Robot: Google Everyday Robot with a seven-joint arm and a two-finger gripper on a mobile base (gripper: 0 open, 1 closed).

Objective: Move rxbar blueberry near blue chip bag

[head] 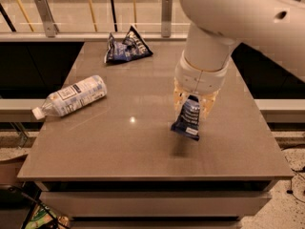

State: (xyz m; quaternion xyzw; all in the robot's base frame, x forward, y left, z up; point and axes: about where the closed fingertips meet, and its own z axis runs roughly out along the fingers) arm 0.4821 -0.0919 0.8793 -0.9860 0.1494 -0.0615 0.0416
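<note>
soft shadow on table (119,147) beneath hand (194,109)

Clear bottle (71,96) lying on side, L of tabletop (143,147), far from claw (194,108) mid-R

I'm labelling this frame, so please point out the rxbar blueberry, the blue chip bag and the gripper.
rxbar blueberry (186,123): camera view, middle of the wrapper.
blue chip bag (125,50): camera view, centre of the wrinkled foil.
gripper (193,109): camera view, right of centre, midway across its grip on the bar's top end.

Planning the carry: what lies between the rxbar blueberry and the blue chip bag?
Only bare table, per the camera view, from the gripper holding the rxbar blueberry right of centre to the blue chip bag.
</note>
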